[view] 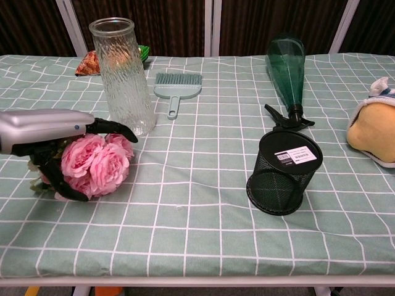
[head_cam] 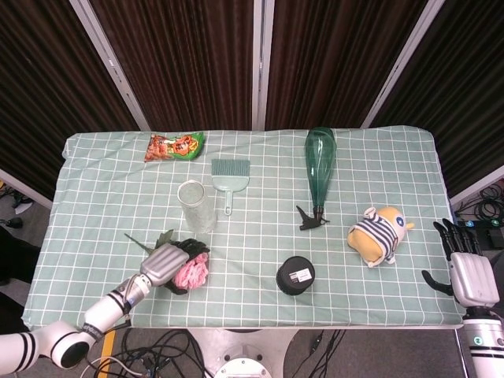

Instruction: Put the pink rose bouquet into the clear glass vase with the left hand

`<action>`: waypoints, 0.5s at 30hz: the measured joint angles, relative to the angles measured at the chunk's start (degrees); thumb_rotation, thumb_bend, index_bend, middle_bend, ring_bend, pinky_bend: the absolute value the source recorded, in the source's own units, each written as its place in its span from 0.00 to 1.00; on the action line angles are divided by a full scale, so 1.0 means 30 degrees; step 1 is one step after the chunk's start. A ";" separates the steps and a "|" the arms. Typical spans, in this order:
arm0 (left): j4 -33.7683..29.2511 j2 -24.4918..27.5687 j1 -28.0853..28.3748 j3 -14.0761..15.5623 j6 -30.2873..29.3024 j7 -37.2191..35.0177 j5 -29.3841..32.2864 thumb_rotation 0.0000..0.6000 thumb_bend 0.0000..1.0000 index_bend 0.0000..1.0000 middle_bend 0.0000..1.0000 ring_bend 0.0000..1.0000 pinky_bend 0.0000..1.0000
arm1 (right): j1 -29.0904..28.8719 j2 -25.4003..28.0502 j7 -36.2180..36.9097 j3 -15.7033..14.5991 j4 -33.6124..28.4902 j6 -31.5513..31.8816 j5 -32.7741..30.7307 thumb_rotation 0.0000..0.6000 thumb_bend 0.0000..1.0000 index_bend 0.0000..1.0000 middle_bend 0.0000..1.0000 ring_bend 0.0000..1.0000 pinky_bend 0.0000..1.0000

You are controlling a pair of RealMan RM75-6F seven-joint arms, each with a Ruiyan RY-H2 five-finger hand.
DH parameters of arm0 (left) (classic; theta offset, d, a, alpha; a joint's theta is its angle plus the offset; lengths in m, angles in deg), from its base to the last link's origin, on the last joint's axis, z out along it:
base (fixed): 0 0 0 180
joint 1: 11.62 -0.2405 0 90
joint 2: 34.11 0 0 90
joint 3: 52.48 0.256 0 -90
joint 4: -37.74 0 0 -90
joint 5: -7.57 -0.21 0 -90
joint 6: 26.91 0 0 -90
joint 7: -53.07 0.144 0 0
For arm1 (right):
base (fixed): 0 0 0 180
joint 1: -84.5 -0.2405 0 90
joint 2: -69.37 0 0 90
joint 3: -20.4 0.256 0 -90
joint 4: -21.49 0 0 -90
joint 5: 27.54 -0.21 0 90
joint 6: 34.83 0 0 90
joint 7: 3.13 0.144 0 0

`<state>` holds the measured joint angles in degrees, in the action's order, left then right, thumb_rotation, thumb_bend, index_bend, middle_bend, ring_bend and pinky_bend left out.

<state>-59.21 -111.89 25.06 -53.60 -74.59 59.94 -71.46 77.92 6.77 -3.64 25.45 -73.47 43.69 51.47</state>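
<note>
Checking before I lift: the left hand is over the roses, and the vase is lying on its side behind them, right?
Not quite: the vase stands upright, mouth up, as the chest view shows. The left hand is over the roses, with the vase behind them.

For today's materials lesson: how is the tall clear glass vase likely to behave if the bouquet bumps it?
The clear glass vase stands upright, tall and narrow, so a knock near its rim would probably tip it. It looks like ribbed glass, so likely rigid and breakable. Lying down, it would probably roll. The left hand is around the pink rose bouquet just beside it.
</note>
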 measured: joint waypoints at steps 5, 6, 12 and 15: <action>0.0357 -0.0612 -0.0400 -0.0040 -0.1163 0.0406 -0.0079 1.00 0.26 0.37 0.33 0.29 0.50 | -0.0038 -0.0010 -0.0053 -0.0052 0.0004 -0.0226 -0.0112 1.00 0.14 0.00 0.00 0.00 0.00; 0.0409 -0.0630 -0.0411 -0.0015 -0.1200 0.0408 -0.0105 1.00 0.27 0.39 0.36 0.31 0.51 | -0.0052 -0.0005 -0.0069 -0.0061 -0.0004 -0.0274 -0.0134 1.00 0.14 0.00 0.00 0.00 0.00; 0.0487 -0.0545 -0.0471 0.0043 -0.1524 0.0125 -0.0344 1.00 0.31 0.47 0.44 0.38 0.58 | -0.0092 0.0085 -0.0168 -0.0104 -0.0112 -0.0429 -0.0218 1.00 0.14 0.00 0.00 0.00 0.00; 0.0407 -0.0374 -0.0555 0.0062 -0.1923 -0.0033 -0.0709 1.00 0.33 0.49 0.46 0.40 0.59 | -0.0084 0.0137 -0.0188 -0.0110 -0.0176 -0.0421 -0.0225 1.00 0.14 0.00 0.00 0.00 0.00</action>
<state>-57.99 -113.02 23.40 -53.42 -80.36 59.84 -73.59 77.66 7.18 -4.20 25.12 -74.00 42.42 50.80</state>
